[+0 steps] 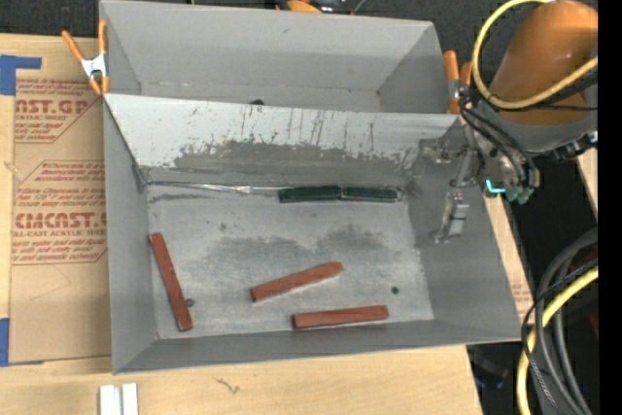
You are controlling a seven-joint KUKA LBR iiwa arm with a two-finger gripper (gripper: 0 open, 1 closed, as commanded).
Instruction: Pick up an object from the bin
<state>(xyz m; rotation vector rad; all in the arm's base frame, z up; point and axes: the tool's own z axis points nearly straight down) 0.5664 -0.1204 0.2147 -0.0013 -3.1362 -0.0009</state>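
Red-brown bar [340, 316] lies flat on the bin [292, 63] floor, just inside the near edge, right of centre. Second red-brown bar [296, 283] just behind it, tilted, mid-floor, close but apart. Third red-brown bar [169, 281] lies along the left wall, running toward the near-left corner. Dark green strip [338, 194] lies along the far edge of the floor, right half. Gripper [450, 214] hangs over the sloping right wall, toward the far-right corner, pointing down, apart from all bars. Nearest item is the green strip's right end. Gripper open or closed: can't tell. Orange wrist cover [544, 49] sits beyond the bin's right rim.
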